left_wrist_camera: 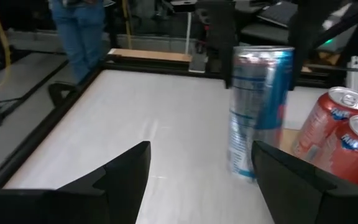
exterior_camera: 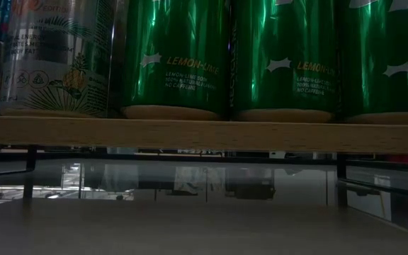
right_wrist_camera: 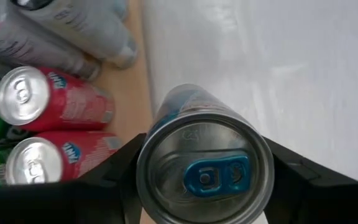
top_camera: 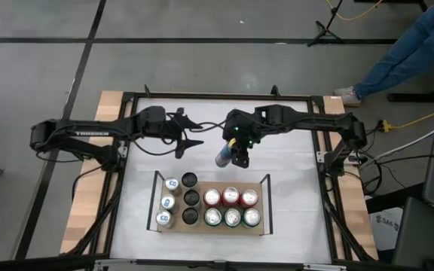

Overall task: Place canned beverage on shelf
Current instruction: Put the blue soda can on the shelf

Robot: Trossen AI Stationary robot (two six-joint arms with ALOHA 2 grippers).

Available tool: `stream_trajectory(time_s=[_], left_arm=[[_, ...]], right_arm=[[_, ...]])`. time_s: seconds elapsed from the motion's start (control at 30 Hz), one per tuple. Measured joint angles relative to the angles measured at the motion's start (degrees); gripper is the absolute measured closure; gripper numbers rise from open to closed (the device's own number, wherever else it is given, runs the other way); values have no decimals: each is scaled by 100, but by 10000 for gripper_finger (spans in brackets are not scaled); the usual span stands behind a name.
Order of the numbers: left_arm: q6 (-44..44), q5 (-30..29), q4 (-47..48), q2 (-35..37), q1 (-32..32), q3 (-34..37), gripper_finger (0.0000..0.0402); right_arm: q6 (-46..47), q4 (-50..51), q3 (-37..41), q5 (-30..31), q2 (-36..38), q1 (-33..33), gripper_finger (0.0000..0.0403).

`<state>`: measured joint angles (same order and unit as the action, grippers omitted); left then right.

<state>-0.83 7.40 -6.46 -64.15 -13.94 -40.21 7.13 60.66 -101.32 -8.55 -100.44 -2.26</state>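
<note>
Your right gripper [top_camera: 236, 154] clasps a blue can [right_wrist_camera: 204, 162] above the table [top_camera: 292, 150], just behind the shelf [top_camera: 266, 184]. Your left gripper [top_camera: 191, 134] hangs empty, fingers apart.

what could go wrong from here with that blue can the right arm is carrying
1. The right hand grips the blue and silver can near its top, above the white table, short of the shelf. It hangs slightly tilted, so it may tip when set down.
2. The back row has a gap beside the red cans; coming in low could knock them over.
3. The left hand hovers open nearby, so the arms might clash.
</note>
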Motion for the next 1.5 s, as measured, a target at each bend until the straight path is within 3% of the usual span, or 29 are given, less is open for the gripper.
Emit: stream_trajectory(time_s=[0.23, 0.6, 1.23, 1.5], left_arm=[[-8, 730, -423, -556, -253, 0, 133], [-17, 1349, -1096, -1290, -266, -2, 133], [-11, 1437, -1208, -1706, -102, -5, 133], [-12, 1432, -1991, -2053, -23, -7, 133]], right_arm=[[2, -124, 0, -2, 0, 328, 178], [5, -107, 0, 141, 0, 656, 178], [2, -165, 4, -240, -489, 680, 178], [2, -230, 6, -256, -494, 680, 178]])
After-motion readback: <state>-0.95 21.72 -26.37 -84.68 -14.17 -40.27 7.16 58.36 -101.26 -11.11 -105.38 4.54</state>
